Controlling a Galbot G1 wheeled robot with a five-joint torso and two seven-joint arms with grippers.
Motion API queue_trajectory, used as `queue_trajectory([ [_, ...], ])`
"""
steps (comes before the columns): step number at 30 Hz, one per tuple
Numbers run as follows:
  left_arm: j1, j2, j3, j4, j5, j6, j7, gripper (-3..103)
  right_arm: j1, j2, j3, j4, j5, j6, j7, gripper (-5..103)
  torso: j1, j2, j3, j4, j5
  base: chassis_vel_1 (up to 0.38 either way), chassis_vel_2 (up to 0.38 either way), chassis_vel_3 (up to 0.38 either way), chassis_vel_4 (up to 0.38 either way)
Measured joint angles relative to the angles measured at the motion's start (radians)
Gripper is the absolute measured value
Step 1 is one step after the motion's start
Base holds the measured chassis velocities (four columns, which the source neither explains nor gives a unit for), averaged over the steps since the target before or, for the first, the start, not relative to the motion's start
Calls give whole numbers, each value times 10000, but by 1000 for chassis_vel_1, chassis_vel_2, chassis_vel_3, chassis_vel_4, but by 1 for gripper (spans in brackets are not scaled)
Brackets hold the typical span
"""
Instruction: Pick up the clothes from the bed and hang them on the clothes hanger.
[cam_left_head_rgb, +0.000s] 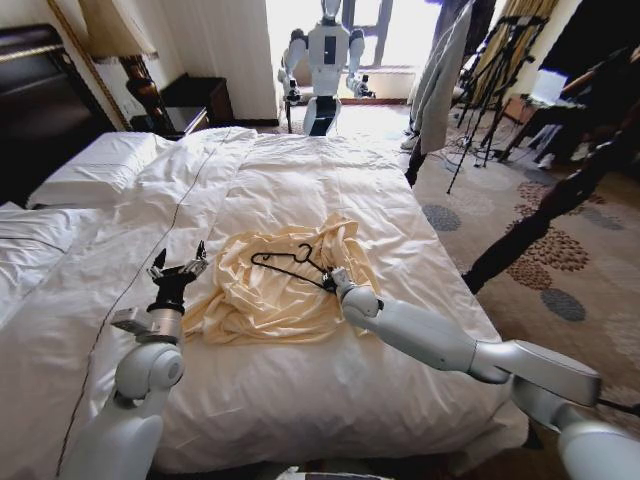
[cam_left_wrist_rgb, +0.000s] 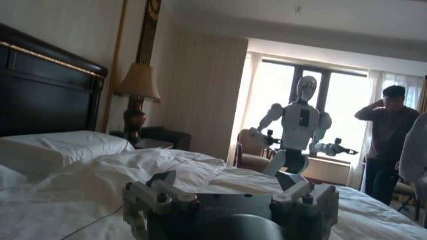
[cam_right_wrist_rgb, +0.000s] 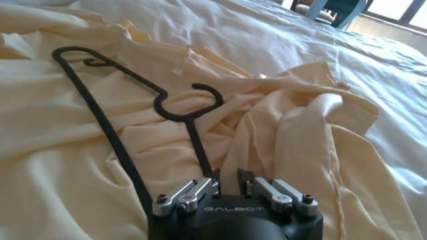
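The clothes (cam_left_head_rgb: 270, 295), a pale cream-yellow top, lie crumpled in the middle of the bed (cam_left_head_rgb: 300, 170) on its white duvet. The thin black clothes hanger (cam_left_head_rgb: 285, 262) rests flat on top of them. My right gripper (cam_left_head_rgb: 333, 278) is at the hanger's right end. In the right wrist view its fingers (cam_right_wrist_rgb: 213, 176) are drawn close together where one hanger arm (cam_right_wrist_rgb: 200, 150) meets them, with the hook (cam_right_wrist_rgb: 193, 102) just beyond, and the right gripper (cam_right_wrist_rgb: 227, 175) sits low over the clothes (cam_right_wrist_rgb: 60, 145). My left gripper (cam_left_head_rgb: 180, 268) is raised and open to the left of the clothes, holding nothing (cam_left_wrist_rgb: 230, 180).
White pillows (cam_left_head_rgb: 90, 165) and a dark headboard (cam_left_head_rgb: 30, 100) are at the far left, with a nightstand (cam_left_head_rgb: 195, 105) behind. Another robot (cam_left_head_rgb: 325, 60) stands by the window past the bed's far side. A grey-beige garment (cam_left_head_rgb: 440, 80), a tripod (cam_left_head_rgb: 490, 90) and a person (cam_left_head_rgb: 560, 200) stand on the patterned carpet to the right.
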Motion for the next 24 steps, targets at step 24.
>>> queue_trajectory([
  [24,-54,53,123,72,13,0,58,100,21,-295,-23,731,-14,231,-99,-3,-1,-1,0,0,0,0,0,0,0],
])
